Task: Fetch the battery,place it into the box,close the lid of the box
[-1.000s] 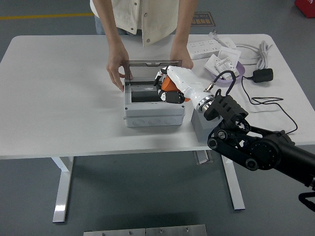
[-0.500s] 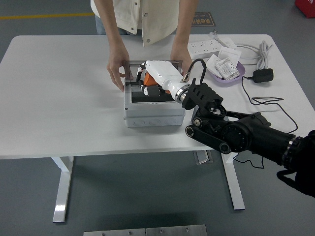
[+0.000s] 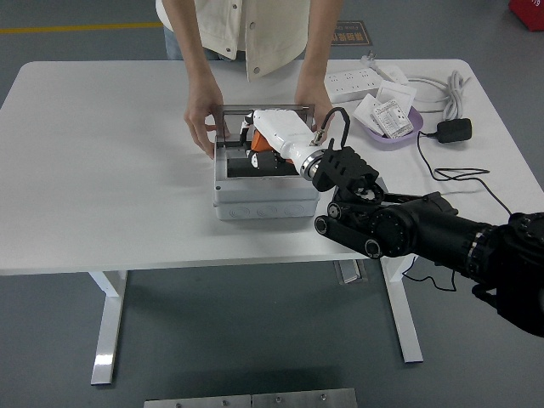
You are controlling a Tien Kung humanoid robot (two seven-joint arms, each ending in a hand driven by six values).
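Counter (image 3: 102, 170) stretches bare on its left side, and as we move across we reach the person's hands: one (image 3: 202, 119) grips the left edge of the smoky lid (image 3: 223, 111), the other (image 3: 313, 95) steadies its right corner, so the lid is held upright at the back of the grey box (image 3: 265, 197). We judge the task about halfway through. The box stands open; the lid is not yet closed.

Inside the opening we see the right robot hand (image 3: 255, 146), white-shelled, reaching down and to the left into the box. Its fingers are curled over something orange — probably the battery (image 3: 257, 160), though we cannot tell whether it already rests on the floor of the box. So letting go and closing remain, as far as we can tell.

The black forearm (image 3: 399, 225) runs in from the lower right, low over the counter's near edge, wrist bent toward the box. Farther right lie a purple dish (image 3: 406, 131), a power strip (image 3: 353, 82) and a black adapter (image 3: 452, 129). No left arm shows.
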